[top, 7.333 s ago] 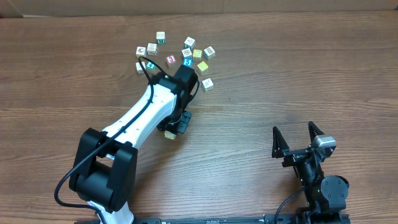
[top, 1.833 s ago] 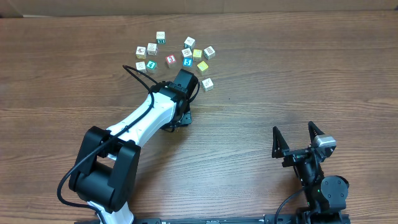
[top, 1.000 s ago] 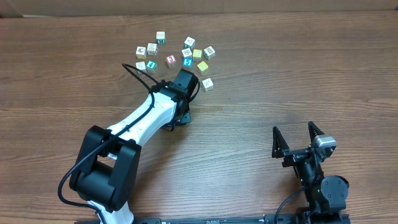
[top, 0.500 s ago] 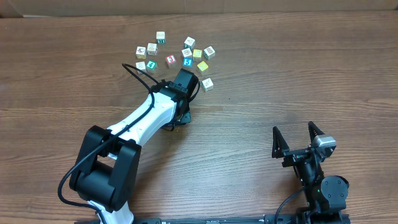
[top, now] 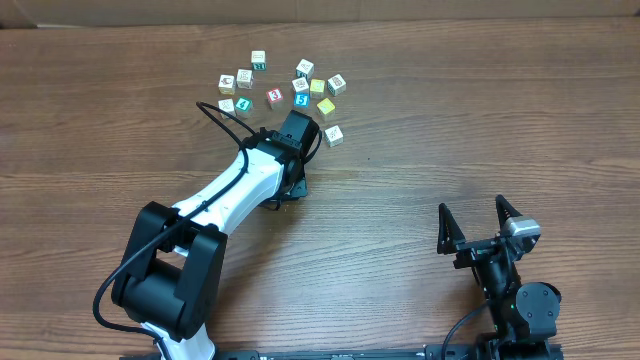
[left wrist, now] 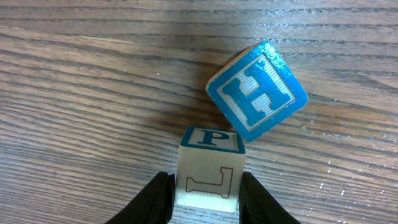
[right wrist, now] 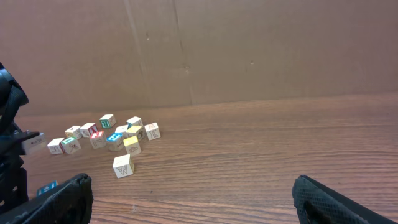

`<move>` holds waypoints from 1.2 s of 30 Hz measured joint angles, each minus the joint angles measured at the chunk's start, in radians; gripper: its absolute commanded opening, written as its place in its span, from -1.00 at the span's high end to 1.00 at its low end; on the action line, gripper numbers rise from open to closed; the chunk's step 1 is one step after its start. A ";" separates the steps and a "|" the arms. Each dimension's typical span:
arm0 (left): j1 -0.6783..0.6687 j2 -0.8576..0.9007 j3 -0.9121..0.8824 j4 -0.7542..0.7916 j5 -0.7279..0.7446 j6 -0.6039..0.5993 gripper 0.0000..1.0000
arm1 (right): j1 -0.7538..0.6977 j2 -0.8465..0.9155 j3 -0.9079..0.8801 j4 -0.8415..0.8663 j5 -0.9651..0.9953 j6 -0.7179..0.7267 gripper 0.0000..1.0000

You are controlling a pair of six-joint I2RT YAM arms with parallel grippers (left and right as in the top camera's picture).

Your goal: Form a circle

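In the left wrist view my left gripper (left wrist: 209, 203) is part open around a whitish cube (left wrist: 210, 177) with a blue "P" on top and a red outlined "L" on its near face. Of the circle, a blue "H" cube (left wrist: 256, 91) shows, lying turned at an angle just beyond the whitish cube; their corners are very close, and I cannot tell whether they touch. In the overhead view the left arm (top: 250, 170) covers both cubes. My right gripper (top: 478, 222) stands open and empty near the table's front right, far from them.
A loose scatter of similar cubes (top: 290, 88) lies at the far middle of the table. A single "W" cube (top: 333, 134) sits just right of the left wrist, also seen from the right wrist as the "W" cube (right wrist: 123, 166). A cardboard wall (right wrist: 249, 50) backs the table.
Over the last second nothing has visibly moved. Compared with seven seconds ago, the left gripper has shifted slightly and the pale cube it carried is now hidden beneath it from overhead.
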State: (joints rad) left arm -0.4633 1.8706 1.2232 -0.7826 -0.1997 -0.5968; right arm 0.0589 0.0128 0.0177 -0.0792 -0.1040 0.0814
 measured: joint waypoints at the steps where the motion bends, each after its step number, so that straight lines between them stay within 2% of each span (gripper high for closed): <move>1: 0.000 0.000 0.000 0.002 0.000 0.000 0.37 | 0.000 0.000 0.000 0.000 0.000 0.000 -1.00; 8: 0.000 0.000 0.000 0.006 0.000 0.000 0.37 | 0.000 0.000 0.000 0.000 0.000 0.000 -1.00; 11: 0.000 0.000 0.000 0.006 0.000 0.000 0.26 | 0.000 0.000 0.000 0.000 0.000 0.000 -1.00; 14: 0.000 0.000 0.000 0.006 0.000 0.000 0.01 | 0.000 0.000 0.000 0.001 0.000 0.000 -1.00; 16: 0.000 0.000 0.000 0.006 0.000 -0.001 -0.39 | 0.000 0.000 0.000 0.000 0.000 0.000 -1.00; 19: 0.000 0.000 0.000 0.006 0.003 -0.003 -0.59 | 0.000 0.000 0.000 0.000 0.000 0.000 -1.00; 27: 0.000 0.000 0.060 -0.064 0.010 -0.006 -0.64 | 0.000 0.000 0.000 0.000 0.000 0.000 -1.00; 36: 0.096 -0.001 0.430 -0.250 0.020 -0.005 -0.81 | 0.000 0.000 0.000 0.000 0.000 0.000 -1.00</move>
State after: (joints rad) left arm -0.3672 1.8698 1.6531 -1.0328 -0.1795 -0.6018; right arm 0.0589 0.0128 0.0177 -0.0788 -0.1043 0.0814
